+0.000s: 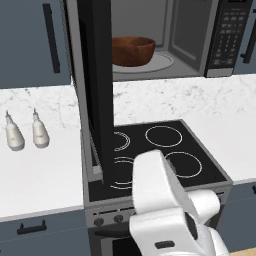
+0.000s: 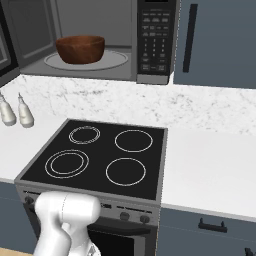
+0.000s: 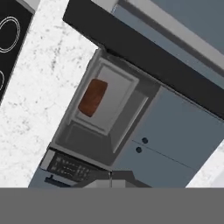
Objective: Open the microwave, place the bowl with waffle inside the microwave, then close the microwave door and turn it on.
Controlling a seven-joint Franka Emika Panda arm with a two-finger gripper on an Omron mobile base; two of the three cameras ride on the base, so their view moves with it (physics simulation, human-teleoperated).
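The microwave stands wide open above the back of the stove. Its keypad column is on the right side. The reddish-brown bowl sits inside on the round turntable, left of its centre; what it holds is hidden by its wall. The microwave door is swung out toward me and appears edge-on as a tall dark slab over the stove's left burners. In the rolled hand view, the microwave, bowl and door appear from a distance. My white arm is folded low in front of the stove.
A black four-ring cooktop lies below the microwave, with oven knobs on its front. Two small white bottles stand on the marble counter to the left. Blue-grey cabinets with dark handles flank the microwave.
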